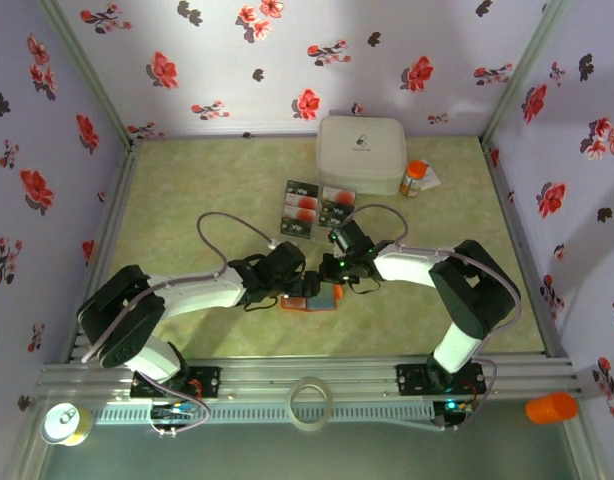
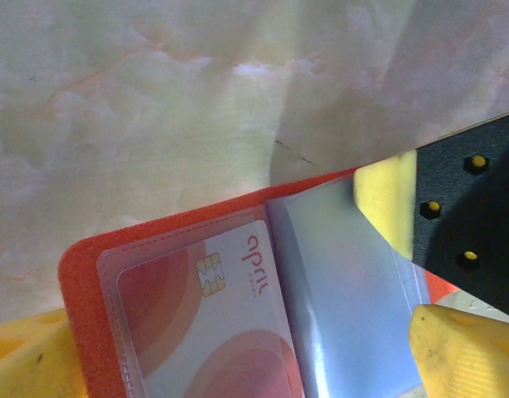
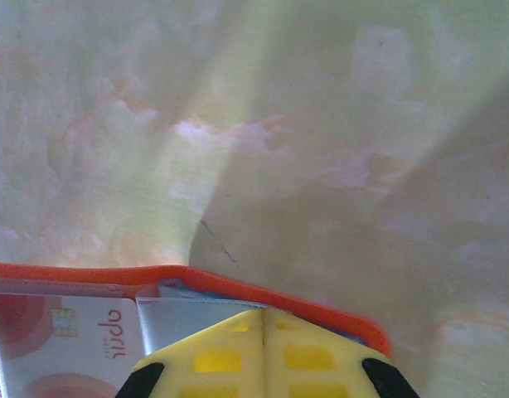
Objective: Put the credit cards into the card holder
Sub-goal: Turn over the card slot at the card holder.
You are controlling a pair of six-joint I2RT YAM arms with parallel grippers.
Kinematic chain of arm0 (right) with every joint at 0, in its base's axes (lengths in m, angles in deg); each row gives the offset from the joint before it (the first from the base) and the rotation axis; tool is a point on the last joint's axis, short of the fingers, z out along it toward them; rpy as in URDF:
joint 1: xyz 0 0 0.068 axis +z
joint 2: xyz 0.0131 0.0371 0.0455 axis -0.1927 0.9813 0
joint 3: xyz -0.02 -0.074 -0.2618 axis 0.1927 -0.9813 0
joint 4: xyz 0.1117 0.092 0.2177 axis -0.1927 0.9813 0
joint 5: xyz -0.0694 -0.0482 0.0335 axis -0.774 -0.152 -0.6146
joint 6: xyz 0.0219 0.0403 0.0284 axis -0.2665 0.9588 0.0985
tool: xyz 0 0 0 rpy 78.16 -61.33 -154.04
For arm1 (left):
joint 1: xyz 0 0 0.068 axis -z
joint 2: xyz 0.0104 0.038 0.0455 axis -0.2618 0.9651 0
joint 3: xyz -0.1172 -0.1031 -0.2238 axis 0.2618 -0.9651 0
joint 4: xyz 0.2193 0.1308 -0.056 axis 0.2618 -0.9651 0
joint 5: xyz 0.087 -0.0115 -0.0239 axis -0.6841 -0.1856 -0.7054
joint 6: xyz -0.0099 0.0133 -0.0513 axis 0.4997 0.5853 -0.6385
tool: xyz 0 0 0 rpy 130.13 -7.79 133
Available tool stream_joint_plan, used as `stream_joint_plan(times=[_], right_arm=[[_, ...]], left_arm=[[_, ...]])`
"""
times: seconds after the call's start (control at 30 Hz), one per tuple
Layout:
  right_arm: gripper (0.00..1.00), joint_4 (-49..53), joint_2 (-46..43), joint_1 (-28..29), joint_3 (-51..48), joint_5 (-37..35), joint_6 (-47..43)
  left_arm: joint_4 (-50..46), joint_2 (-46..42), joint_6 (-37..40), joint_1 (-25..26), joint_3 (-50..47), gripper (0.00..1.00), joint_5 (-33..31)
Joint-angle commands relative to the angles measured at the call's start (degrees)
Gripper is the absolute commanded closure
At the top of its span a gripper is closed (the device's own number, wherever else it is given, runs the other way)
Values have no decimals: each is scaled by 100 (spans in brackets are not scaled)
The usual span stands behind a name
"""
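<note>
The orange card holder [image 1: 327, 300] lies open on the table between both grippers. In the left wrist view its orange edge [image 2: 80, 274] frames clear pockets, and a white credit card [image 2: 213, 332] with red-orange blotches sits in the left pocket. My left gripper [image 2: 246, 365] is open, one yellow finger [image 2: 31, 356] at each side of the holder. My right gripper [image 3: 263, 332] is shut, its tips resting on the holder's right-hand page [image 3: 188, 319]. Several loose credit cards [image 1: 312, 208], black and white, lie in a group farther back.
A big white rounded box [image 1: 361, 152] stands at the back, with an orange-capped pill bottle [image 1: 414, 178] to its right. Off the table in front are a tape ring [image 1: 310, 402], a can [image 1: 65, 422] and an orange cup [image 1: 552, 407].
</note>
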Motion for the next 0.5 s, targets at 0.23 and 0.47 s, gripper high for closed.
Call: stream_joint_plan(times=[0.23, 0.47], right_arm=[[100, -219, 100, 112, -155, 139, 347], [100, -305, 61, 130, -218, 146, 442]], left_arm=[[396, 185, 200, 66, -385, 8, -126], [600, 380, 241, 71, -540, 12, -123]])
